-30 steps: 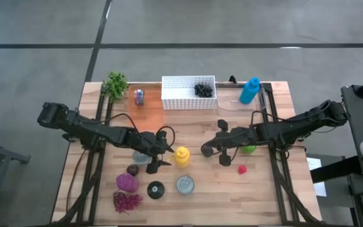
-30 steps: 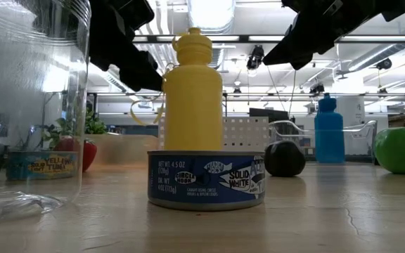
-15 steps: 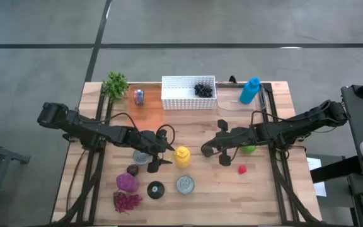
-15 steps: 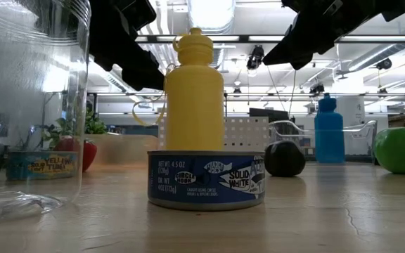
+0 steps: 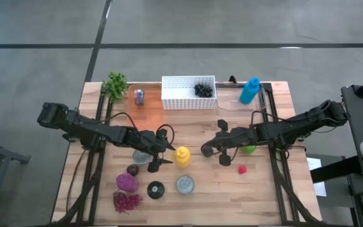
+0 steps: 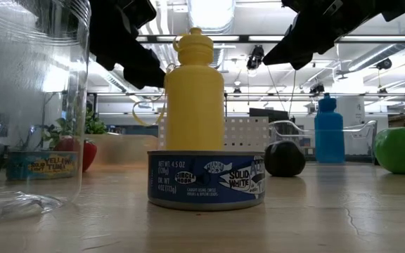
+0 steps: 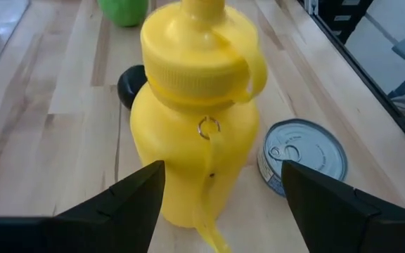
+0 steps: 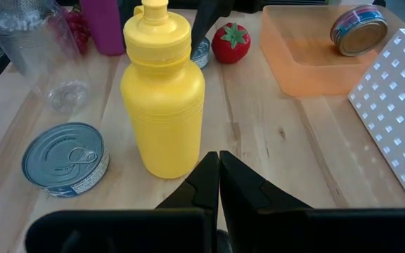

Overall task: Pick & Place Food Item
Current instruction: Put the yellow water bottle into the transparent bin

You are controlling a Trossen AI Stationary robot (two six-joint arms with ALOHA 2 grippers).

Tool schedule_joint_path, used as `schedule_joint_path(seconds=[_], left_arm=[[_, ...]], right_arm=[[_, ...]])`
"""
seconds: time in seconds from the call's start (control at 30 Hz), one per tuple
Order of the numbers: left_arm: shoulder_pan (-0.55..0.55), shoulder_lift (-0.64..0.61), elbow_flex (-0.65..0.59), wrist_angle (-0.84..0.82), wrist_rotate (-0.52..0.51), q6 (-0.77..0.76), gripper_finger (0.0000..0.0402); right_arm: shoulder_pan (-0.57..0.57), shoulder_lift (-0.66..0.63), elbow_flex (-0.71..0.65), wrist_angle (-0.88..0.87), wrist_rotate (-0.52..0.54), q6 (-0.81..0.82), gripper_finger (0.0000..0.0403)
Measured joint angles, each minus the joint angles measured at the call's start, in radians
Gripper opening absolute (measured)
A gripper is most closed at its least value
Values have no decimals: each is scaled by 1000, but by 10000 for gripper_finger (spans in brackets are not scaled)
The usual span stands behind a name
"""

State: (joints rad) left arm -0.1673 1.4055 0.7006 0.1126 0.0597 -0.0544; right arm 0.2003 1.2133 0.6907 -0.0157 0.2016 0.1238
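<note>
Left hand (image 5: 160, 156): centre-left of the high frame, fingers spread, level w/ the yellow squeeze bottle (image 5: 182, 156) & just left of it; bottle not gripped.
Right hand (image 5: 212, 149): right of centre, fingers pressed together, nothing in it, near bottle's other side.
Bottle: upright on desk (image 5: 263, 195), centre frame, betw. both hands.
Tuna can (image 5: 185, 185): lower centre, just below bottle.
Green fruit (image 5: 249, 149): right of centre, under right arm; prob. a lime.
Strawberry (image 5: 242, 169): lower right of centre.
White basket (image 5: 179, 93): top centre, dark grapes (image 5: 202, 89) inside.
Blue bottle (image 5: 249, 90): upper right.
</note>
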Motion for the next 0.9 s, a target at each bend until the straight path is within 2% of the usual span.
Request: schedule_joint_path(seconds=[0.63,0.9], left_arm=[[1,0,-3,-5,-15,6,289],[18,86,-1,36,-15,6,292]], right_arm=[[0,0,0,1,0,0,8],[0,1,0,8,0,0,8]])
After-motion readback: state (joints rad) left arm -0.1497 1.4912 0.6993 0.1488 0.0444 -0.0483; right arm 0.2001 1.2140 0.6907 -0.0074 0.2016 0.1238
